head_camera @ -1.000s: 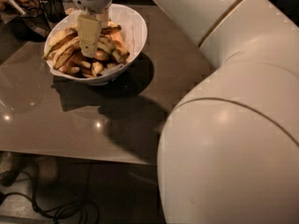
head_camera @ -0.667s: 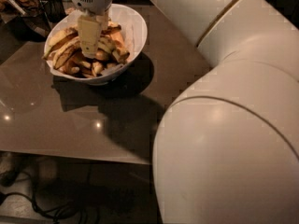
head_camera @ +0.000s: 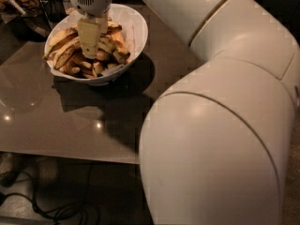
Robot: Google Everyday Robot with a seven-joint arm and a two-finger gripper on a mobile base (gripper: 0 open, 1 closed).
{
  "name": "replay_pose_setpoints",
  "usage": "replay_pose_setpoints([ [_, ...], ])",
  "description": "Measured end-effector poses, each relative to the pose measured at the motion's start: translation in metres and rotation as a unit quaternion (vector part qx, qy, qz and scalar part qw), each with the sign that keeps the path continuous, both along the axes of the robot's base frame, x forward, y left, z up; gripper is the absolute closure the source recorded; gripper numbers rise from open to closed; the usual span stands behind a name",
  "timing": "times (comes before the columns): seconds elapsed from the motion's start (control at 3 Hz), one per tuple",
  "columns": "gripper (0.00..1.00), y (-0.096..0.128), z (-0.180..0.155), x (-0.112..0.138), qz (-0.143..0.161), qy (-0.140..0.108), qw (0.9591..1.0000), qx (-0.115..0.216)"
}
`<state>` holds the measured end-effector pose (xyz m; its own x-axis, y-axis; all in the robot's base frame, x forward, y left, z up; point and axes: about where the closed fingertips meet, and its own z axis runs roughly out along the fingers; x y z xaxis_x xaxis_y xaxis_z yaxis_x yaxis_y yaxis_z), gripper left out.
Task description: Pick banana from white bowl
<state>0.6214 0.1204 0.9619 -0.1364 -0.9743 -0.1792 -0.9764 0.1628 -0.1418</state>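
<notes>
— What's in the bowl (head_camera: pixel 136 28)?
— A heap of fruit: a long banana (head_camera: pixel 59 38) along the left side, with short pieces (head_camera: pixel 104 55) beside it.
— And the gripper (head_camera: pixel 90 49)?
— Down in the middle of the heap. I cannot tell whether it holds anything. The bowl stands on the surface (head_camera: pixel 47 109).

Elbow (head_camera: pixel 215 163) further left; tool (head_camera: pixel 89 50) in white bowl (head_camera: pixel 137 29)

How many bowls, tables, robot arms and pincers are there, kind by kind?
Bowl: 1, white, holding a heap of bananas too tangled to count
Table: 1
Robot arm: 1
Pincer: 1, down in the bowl among the fruit
Total: 4
</notes>
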Motion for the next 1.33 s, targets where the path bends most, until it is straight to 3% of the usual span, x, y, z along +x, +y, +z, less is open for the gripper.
replay_pose_setpoints([
  [0.67,0.39,0.010,-0.030,0.011,0.004,0.023,0.9996,-0.018],
  [1.33,0.81,0.022,-0.028,0.022,0.005,0.002,1.0000,0.002],
])
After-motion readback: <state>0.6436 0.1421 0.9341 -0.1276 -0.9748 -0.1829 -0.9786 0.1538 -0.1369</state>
